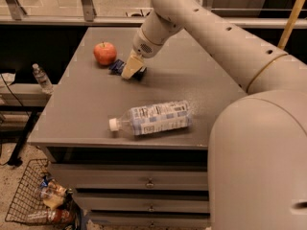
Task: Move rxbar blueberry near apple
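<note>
Your cream gripper [132, 70] is down on the flat navy-wrapped rxbar blueberry [115, 67], just beside the round red apple [104, 52]. Can't tell if it's clamped. The bar is probably light, slick and bendy, so pinch it across the narrow width.

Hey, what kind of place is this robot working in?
Probably a lab or office workspace: a grey cabinet top with metal drawers, and a wire basket of snacks on the floor. The gripper rests at the dark blue snack bar beside the round red apple.
</note>
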